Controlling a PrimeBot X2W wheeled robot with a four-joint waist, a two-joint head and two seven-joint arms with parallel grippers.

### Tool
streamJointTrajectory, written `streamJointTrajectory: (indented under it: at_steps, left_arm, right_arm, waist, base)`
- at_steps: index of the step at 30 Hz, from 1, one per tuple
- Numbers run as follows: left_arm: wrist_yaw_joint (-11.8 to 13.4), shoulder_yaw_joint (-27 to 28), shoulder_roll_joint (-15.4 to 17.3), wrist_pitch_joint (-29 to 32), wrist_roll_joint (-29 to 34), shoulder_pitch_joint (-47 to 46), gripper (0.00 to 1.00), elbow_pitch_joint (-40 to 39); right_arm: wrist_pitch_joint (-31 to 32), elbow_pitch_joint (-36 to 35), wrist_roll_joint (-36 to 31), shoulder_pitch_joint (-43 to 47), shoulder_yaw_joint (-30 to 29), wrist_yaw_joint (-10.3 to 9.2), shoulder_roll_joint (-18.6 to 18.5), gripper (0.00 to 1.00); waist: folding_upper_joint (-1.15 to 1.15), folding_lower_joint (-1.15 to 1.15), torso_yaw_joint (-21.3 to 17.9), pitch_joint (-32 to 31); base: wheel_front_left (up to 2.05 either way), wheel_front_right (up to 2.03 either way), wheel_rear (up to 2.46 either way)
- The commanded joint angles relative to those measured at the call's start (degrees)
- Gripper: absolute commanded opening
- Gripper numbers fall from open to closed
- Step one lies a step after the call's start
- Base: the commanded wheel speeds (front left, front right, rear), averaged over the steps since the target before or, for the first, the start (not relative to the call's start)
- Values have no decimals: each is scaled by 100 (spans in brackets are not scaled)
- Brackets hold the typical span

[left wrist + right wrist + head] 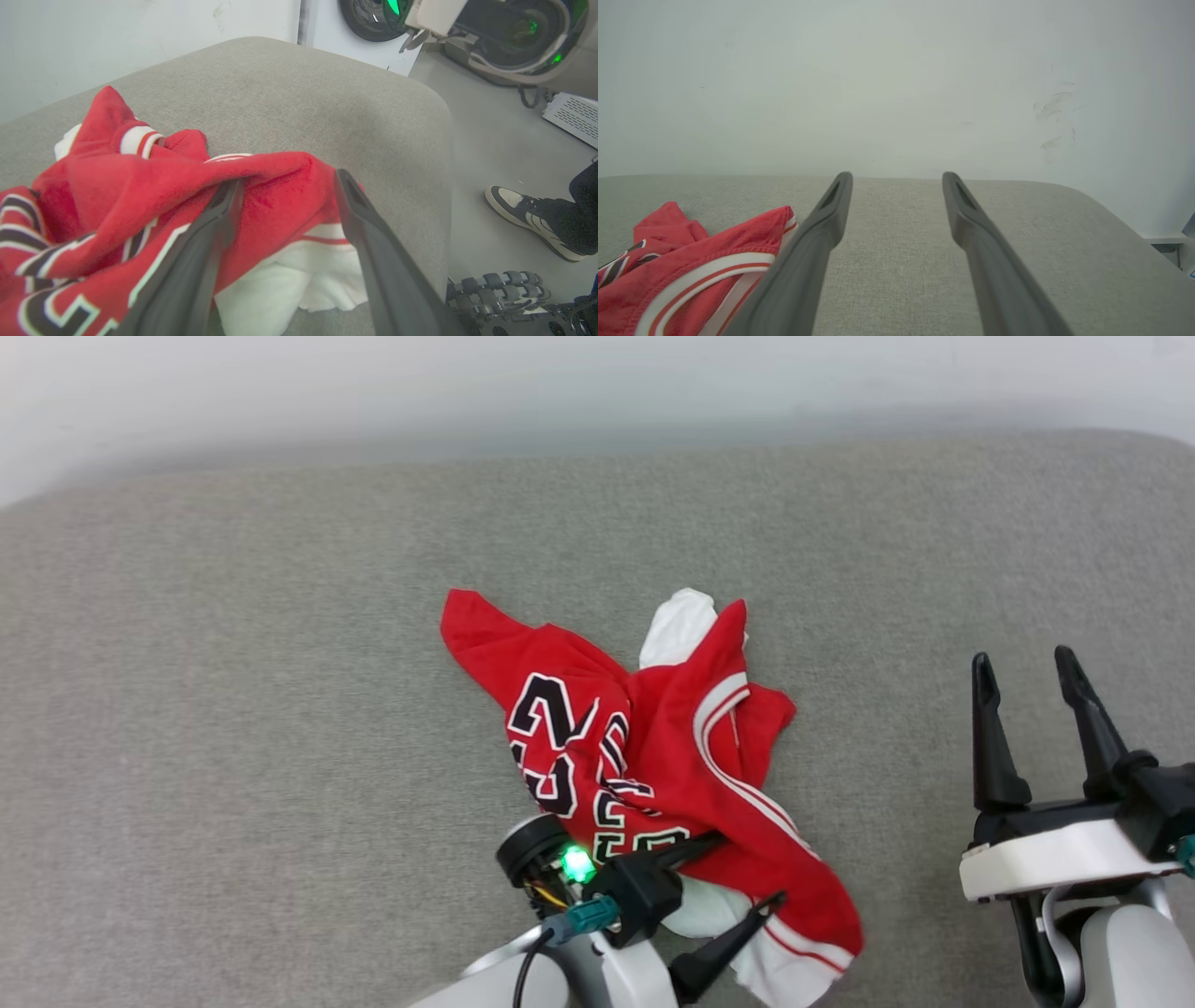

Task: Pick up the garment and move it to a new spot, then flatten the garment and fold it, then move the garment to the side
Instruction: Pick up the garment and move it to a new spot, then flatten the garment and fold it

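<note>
Red garment (653,747) sits crumpled on the grey cushion (233,709). The left gripper (747,869) is spread wide with cloth bunched between its fingers (187,261), so pulling away might snag and drag it. The right gripper (1022,658) hangs spread and empty, well aside.

The crumpled red jersey T-shirt with white sleeves (653,747) was partly covered by the left pincer (747,869); beside that pincer its white sleeve (794,982) was cut off at the head view's lower edge.

The garment (672,747) is red, white and black.
</note>
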Motion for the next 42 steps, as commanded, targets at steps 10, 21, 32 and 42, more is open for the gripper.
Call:
streamJointTrajectory:
  at_steps: [10,21,32,42]
  left_arm:
    - [233,1328,-48,-42,492,235,100,-645]
    - [824,3545,512,-39,1069,1354,100,-1103]
    - [884,5106,-154,-40,1869,2998,100,-1582]
    - [395,5715,-689,-40,2402,3204,100,-1568]
  right_arm:
    - [-15,133,-55,230,70,-6,-6,100]
    - [-14,34,17,465,189,-7,-9,100]
    - [-14,10,-12,611,240,-7,-7,100]
    - [-14,131,-207,654,478,-6,-1,100]
  waist:
    - [0,0,400,-499]
    - [0,0,581,-760]
    - [0,0,576,-796]
    - [0,0,619,-846]
  base:
    - [0,0,0]
    - [0,0,0]
    - [0,0,0]
    - [0,0,0]
